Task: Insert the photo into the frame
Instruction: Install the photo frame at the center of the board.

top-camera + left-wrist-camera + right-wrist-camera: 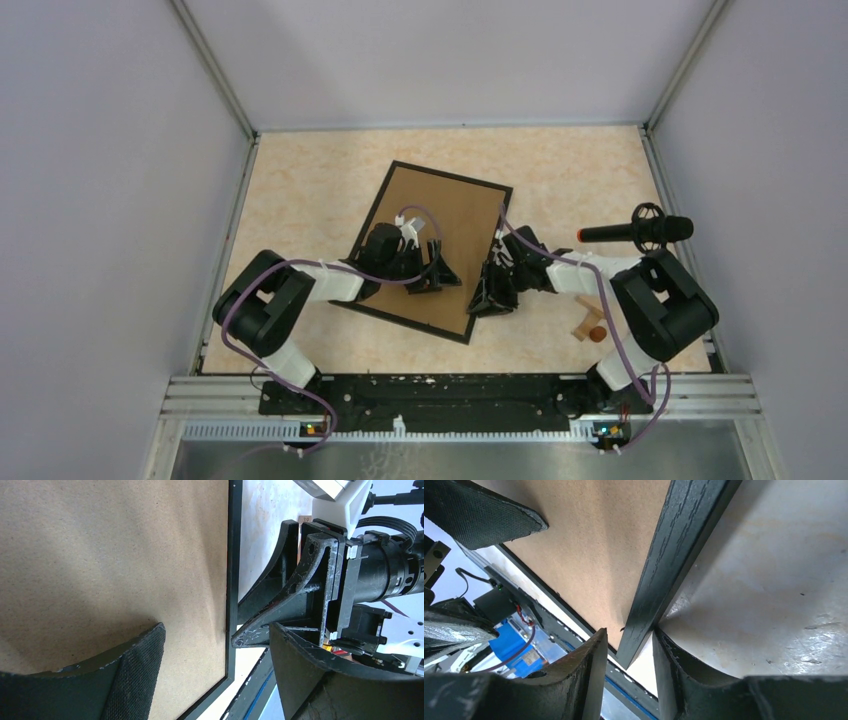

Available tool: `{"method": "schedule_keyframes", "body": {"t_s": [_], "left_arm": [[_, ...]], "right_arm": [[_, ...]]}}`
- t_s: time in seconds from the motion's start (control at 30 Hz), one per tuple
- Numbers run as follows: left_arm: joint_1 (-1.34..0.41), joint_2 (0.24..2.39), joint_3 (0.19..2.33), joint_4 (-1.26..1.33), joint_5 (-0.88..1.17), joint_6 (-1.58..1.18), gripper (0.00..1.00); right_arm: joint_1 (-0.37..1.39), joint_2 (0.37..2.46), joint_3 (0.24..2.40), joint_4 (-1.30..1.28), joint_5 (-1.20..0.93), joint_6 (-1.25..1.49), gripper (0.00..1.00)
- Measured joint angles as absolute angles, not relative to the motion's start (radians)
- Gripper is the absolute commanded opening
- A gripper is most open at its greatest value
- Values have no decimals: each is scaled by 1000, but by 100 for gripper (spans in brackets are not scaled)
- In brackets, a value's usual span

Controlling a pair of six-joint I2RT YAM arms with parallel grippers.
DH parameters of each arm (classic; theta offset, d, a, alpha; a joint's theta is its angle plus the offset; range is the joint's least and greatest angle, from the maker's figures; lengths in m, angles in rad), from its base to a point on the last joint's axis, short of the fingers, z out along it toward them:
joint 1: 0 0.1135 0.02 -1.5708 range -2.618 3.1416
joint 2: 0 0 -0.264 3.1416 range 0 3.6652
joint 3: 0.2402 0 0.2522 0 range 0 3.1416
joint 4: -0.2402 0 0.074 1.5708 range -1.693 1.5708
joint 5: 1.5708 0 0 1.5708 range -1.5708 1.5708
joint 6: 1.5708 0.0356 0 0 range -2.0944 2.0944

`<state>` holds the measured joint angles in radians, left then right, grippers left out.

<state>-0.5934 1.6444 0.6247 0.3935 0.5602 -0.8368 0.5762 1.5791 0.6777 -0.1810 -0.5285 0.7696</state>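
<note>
The frame (pixel 455 215) lies on the table with its brown backing up and its thin black border all round. My left gripper (pixel 440 272) hovers open over the backing's near part, and its wide-apart fingers bracket the frame's right border (pixel 233 555) in the left wrist view. My right gripper (pixel 490 298) is at the frame's right edge near the front corner. In the right wrist view its jaws (pixel 630 632) straddle the black border (pixel 674 545). The right finger touches the border and a gap shows at the left finger. The photo is out of view.
A black microphone (pixel 635 232) pokes in from the right wall. A small wooden piece (pixel 588 318) and an orange ball (pixel 597 335) lie by the right arm's base. Enclosure walls ring the table, and a black rail (pixel 450 395) runs along the near edge.
</note>
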Motion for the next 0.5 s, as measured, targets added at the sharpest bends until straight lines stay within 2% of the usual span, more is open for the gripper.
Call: {"method": "schedule_keyframes", "body": {"t_s": [0.13,0.3,0.5], "left_arm": [[-593,1644,620,401,560,-837,82],[-593,1644,620,404,560,-837,82],[-593,1645,619,405,560,-839,82]], "right_arm": [[574,1563,665,-175,-515,758,35],[573,1540,661,-213,-464,731,25],[577,1538,665,-224,-451,722,25]]}}
